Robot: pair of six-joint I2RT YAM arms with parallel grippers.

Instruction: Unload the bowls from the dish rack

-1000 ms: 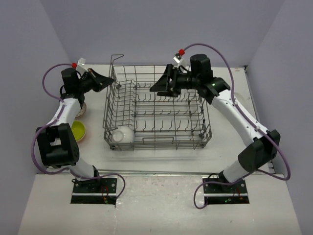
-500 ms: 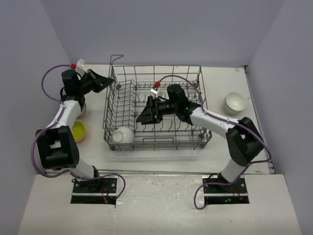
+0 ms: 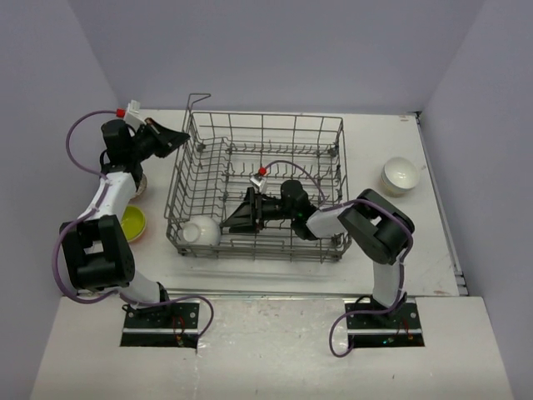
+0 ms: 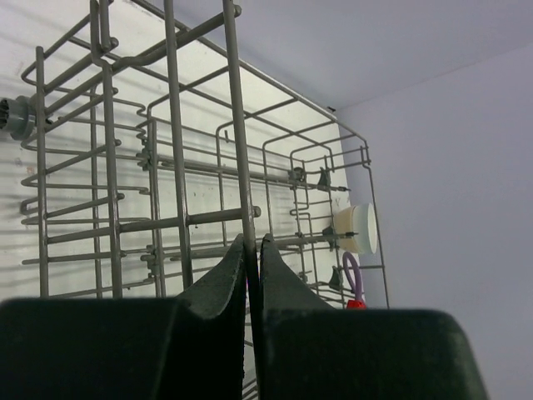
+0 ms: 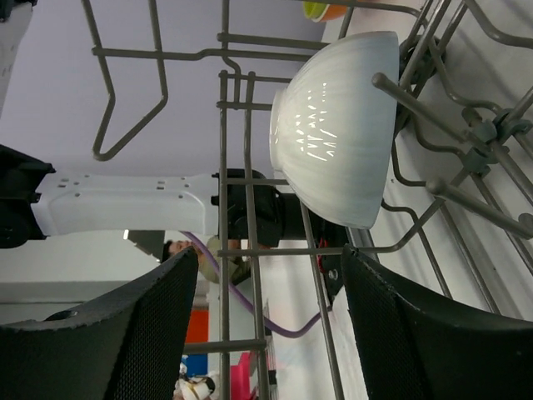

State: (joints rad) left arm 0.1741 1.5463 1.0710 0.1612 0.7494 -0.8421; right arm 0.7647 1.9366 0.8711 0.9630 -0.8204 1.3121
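Note:
The grey wire dish rack [image 3: 333,137] sits mid-table. A white bowl [image 3: 200,231] leans against the tines in its near left corner. My right gripper [image 3: 232,222] is low inside the rack, open, just right of that bowl. In the right wrist view the bowl [image 5: 337,125] is ahead of the open gripper [image 5: 271,252], apart from both fingers, with rack wires between. My left gripper [image 3: 179,140] is shut on a level rail of the rack [image 4: 237,125] at its far left corner, seen pinched in the left wrist view [image 4: 252,250].
A white bowl [image 3: 400,175] stands on the table right of the rack. A yellow-green bowl [image 3: 132,222] and another bowl [image 3: 138,185] partly under the left arm sit left of the rack. A white bowl [image 4: 356,228] shows through the wires in the left wrist view.
My right arm swung from the rack's far right side down into the rack toward the near left bowl, uncovering the bowl on the right. The rack shifted slightly left. The left gripper kept its hold.

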